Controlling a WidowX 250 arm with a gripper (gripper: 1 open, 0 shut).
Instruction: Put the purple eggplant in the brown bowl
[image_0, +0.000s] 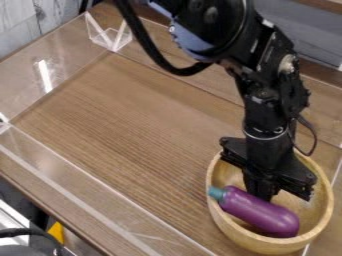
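Claw (275, 187) pointed down in the lower right of the frame, clamped shut on the purple eggplant (261, 210), which lay inside the brown bowl (317, 213). Lifting away unopened would likely drag it back out.

A brown wood-grain tabletop (120, 110) with fine lengthwise streaks is seen filling most of the view. It is enclosed by low clear acrylic walls (60, 60), whose edges catch bright reflections along the left and far sides; a nearer clear panel (80, 195) is seen running diagonally along the front edge. At the lower left corner, outside the walls, a small yellow and black object (54, 233) is partly visible, too cropped to be identified.
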